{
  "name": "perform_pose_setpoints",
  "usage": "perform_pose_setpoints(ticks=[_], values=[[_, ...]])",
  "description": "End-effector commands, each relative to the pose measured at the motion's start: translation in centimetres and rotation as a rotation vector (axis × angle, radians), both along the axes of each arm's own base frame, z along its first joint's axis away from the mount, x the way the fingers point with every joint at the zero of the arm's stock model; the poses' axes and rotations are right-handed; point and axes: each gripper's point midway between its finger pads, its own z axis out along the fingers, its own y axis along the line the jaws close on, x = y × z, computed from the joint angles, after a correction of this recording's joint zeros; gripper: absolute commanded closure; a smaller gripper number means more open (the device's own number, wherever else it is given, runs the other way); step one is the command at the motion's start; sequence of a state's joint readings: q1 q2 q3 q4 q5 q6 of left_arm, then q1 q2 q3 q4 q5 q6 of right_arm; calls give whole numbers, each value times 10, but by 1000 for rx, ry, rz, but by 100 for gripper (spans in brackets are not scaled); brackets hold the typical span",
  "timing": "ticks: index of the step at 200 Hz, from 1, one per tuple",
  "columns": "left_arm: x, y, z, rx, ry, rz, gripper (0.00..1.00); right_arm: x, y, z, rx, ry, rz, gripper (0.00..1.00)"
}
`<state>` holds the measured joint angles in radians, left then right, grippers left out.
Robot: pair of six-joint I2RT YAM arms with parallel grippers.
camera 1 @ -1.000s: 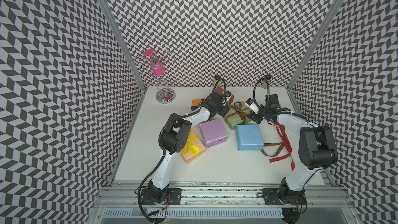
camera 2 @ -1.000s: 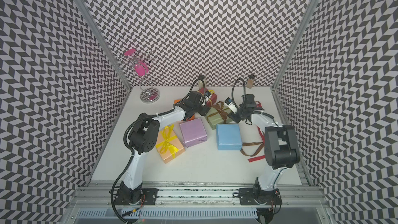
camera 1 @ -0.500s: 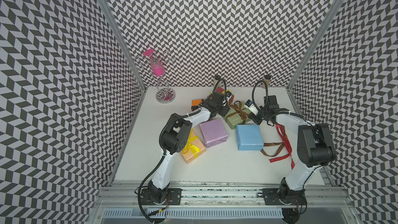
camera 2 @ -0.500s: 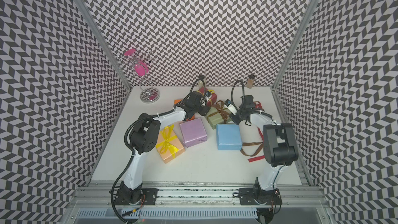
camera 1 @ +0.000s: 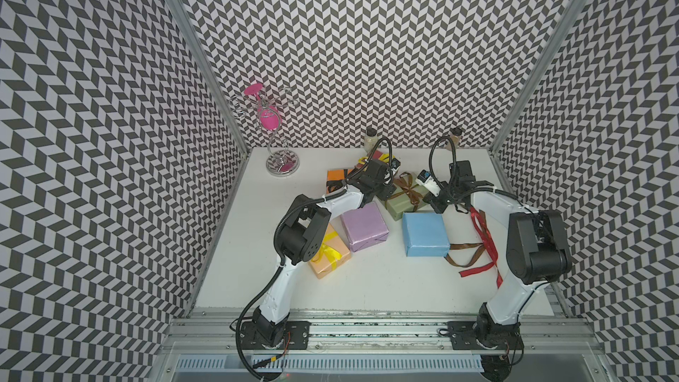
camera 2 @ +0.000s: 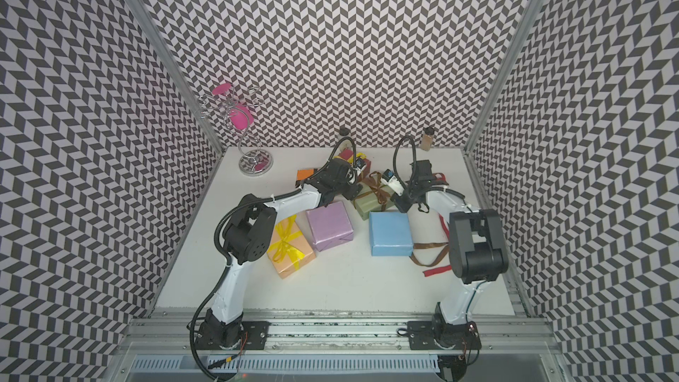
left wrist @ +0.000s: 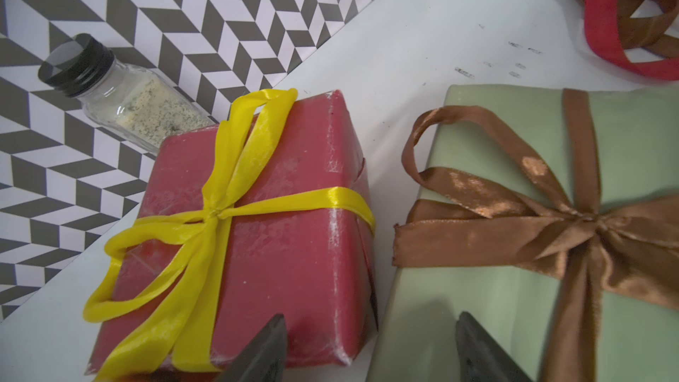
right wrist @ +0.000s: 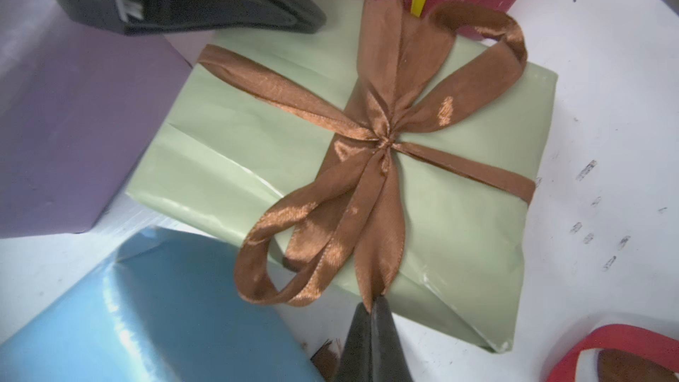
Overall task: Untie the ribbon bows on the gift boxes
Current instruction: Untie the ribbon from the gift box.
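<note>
Gift boxes, six, on a white table, clustered mid-frame in both top views.

1. Sage green box: brown bow tied, both loops whole. Right gripper, lower centre of the right wrist view, has its jaws pressed together on one tail of this bow at the box edge.
2. Dark red box: yellow bow tied. It lies just beside the sage green box. Left gripper, at the bottom edge of the left wrist view, has its jaws well apart, gripping nothing, over the gap between these two boxes.
3. Lilac box: plain paper, centre of frame.
4. Light blue box: plain paper, right of the lilac box. Loose brown ribbon lies at its right side, crossed by loose red ribbon.
5. Peach box: second yellow bow tied, left of centre, partly under the left arm.
6. Orange box: upper centre, with dark ribbon at its lower edge. Its lettering is too small to read.

Spice jar: black cap, pale speckled contents, upper left of the left wrist view.
</note>
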<state>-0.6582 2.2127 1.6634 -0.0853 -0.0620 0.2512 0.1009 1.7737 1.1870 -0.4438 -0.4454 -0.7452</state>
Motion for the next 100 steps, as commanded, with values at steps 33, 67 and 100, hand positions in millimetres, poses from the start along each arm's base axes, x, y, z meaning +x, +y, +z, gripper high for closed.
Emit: perform_pose_setpoints(ticks=[33,67,100], values=[[-7,-3,-29,101,3,-5,27,-8,10,55,50,-79,46,100],[-14,1,-42,151,1,-7,27,-11,7,88,65,-138,35,100],[-18,7,-46,168,-1,-5,27,-8,-6,125,74,-214,-6,100]])
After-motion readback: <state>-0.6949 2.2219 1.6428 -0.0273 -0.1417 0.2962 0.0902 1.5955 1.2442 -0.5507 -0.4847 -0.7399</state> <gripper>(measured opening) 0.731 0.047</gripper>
